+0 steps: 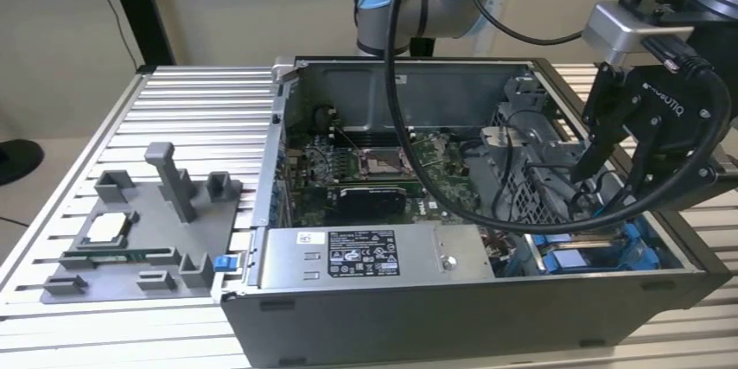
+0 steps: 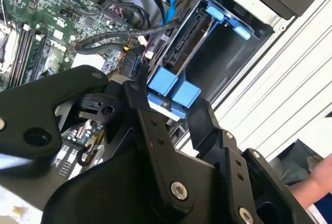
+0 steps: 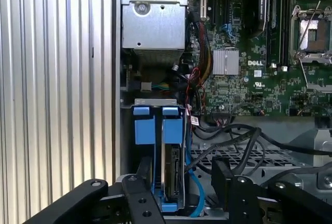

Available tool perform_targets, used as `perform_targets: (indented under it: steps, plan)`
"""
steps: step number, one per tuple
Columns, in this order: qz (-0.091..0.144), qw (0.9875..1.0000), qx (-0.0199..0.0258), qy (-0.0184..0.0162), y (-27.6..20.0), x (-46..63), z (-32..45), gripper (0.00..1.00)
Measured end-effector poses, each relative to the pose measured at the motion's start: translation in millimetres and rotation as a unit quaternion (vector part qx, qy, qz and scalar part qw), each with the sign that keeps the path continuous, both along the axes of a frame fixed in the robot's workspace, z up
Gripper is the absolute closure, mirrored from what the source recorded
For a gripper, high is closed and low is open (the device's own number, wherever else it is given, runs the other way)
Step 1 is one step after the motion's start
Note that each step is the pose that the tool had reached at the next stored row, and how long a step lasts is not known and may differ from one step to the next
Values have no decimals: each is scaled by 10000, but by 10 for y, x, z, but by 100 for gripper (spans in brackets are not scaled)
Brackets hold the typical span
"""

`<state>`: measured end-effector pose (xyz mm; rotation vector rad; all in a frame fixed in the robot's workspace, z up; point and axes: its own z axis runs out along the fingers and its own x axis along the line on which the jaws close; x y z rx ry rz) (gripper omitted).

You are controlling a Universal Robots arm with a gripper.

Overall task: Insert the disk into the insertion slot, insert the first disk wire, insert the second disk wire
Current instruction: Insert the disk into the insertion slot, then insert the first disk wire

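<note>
over the insertion slot [image 3: 126, 149], gripper [image 3: 181, 172] fingers spread, disk [image 3: 172, 164] between

An open computer case [image 1: 461, 317] stands on the ribbed bench [image 1: 196, 110], showing a green motherboard [image 1: 442, 151] and a grey power-supply box [image 1: 346, 258]. A grey fixture tray [image 1: 144, 232] lies beside it, toward the exterior view's left.

The exterior view looks down at a slant, from a little way off, into the open grey metal computer case [image 1: 461, 300] on the ribbed aluminium table [image 1: 196, 101]. My two wrist cameras ride just behind my black pincer [image 3: 180, 171], close above the case, facing down past its spread fingers [image 3: 137, 193]. Both wrist views share the blue-tabbed grey metal drive bay [image 3: 145, 130] [image 2: 207, 47] and the green motherboard [image 3: 249, 79] [image 2: 46, 6].
</note>
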<state>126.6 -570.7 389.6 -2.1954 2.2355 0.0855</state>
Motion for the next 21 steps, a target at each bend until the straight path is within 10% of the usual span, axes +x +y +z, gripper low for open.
perform_targets:
  steps: [7,14,21]
  plan:
    - [0,10000,2,-41,5,-6,47,0]
    - [0,9993,2,-382,127,-60,51,0]
    - [-3,9986,-2,-534,245,-198,-4,0]
